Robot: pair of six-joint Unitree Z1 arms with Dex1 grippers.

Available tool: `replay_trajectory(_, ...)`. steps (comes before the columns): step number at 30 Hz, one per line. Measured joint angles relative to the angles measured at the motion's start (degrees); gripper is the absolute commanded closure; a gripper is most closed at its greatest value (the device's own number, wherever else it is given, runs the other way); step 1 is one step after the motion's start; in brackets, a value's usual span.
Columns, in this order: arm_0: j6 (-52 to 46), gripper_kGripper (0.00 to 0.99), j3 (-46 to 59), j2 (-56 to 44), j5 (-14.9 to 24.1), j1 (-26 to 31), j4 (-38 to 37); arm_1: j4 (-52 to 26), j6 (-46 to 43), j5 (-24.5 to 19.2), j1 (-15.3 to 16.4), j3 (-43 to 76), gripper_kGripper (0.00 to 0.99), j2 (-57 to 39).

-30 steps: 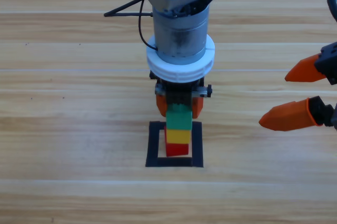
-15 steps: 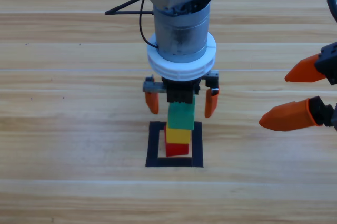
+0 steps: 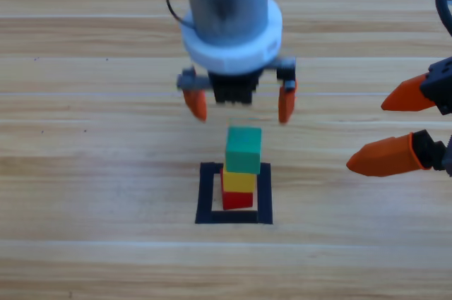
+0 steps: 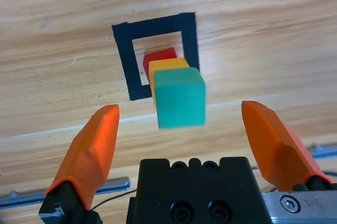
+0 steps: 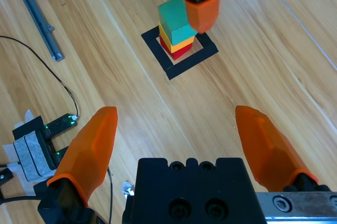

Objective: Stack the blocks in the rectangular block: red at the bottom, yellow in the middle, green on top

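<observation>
The three blocks stand as one column inside the rectangular block (image 3: 234,194), the black tape square on the wooden table (image 3: 85,173): red (image 3: 237,200) at the bottom on the bare wood, yellow (image 3: 239,181) on it, green (image 3: 244,150) on top. All three are plain matte cubes of like size. The green one looks set a little askew on the yellow, though from above I cannot say how much.

The left gripper (image 3: 240,104) hangs above and just behind the column, its two orange jaws spread wide with nothing between them; the green cube lies below and ahead of the jaw tips, clear of both. The right gripper (image 3: 395,125) waits at the right edge, well to the side of the column, jaws also apart and empty.

The left wrist view looks down the column, so the green cube (image 4: 180,97) covers most of the yellow (image 4: 167,66) and only a corner of the red (image 4: 159,55) shows. The right wrist view takes it from the side, showing all three colours layered, with one jaw of the left gripper in front of the green cube.

Half a second ago the left gripper's open jaws flanked the green cube; a second ago they were closed on it. It has since lifted away.
</observation>
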Motion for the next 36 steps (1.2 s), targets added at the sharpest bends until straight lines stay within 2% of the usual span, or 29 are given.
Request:
replay_trajectory(5,3.49,0.000,-0.56,-7.39,0.05,1.65,0.00,0.00,0.00,0.00,0.00,0.00,0.002,0.12)
replay_trajectory(9,7.09,0.000,10.14,-16.50,0.90,4.57,-1.27,0.00,-0.06,0.00,0.00,0.00,0.002,0.12)
replay_trajectory(11,9.62,0.000,19.82,-21.57,0.15,5.49,-9.19,0.00,-0.09,0.00,0.00,0.00,0.002,0.15)
replay_trajectory(14,14.25,0.000,31.99,-29.53,-3.41,5.89,-19.82,0.00,-0.25,0.00,0.00,0.08,0.002,0.27)
replay_trajectory(17,16.20,0.000,35.55,-36.04,-3.95,5.15,-21.82,0.00,-0.25,0.00,0.00,0.09,0.002,0.37)
replay_trajectory(19,16.34,0.000,36.48,-39.03,-2.84,2.90,-23.07,0.00,-0.25,0.08,0.00,0.09,0.002,0.43)
replay_trajectory(21,16.34,0.000,38.10,-40.02,-1.17,-0.32,-25.25,0.00,-0.25,0.14,0.00,0.09,0.002,0.43)
replay_trajectory(26,16.24,0.000,43.93,-39.43,-0.55,-5.75,-28.28,0.00,-0.71,0.73,0.00,0.08,0.002,0.43)
replay_trajectory(31,15.79,0.000,49.49,-39.26,-0.54,-7.15,-32.47,0.84,-1.76,0.82,0.00,-0.92,0.002,0.43)
replay_trajectory(36,15.56,0.000,50.37,-39.24,-0.39,-7.18,-32.85,1.25,-3.23,0.82,0.05,-1.60,0.002,0.43)
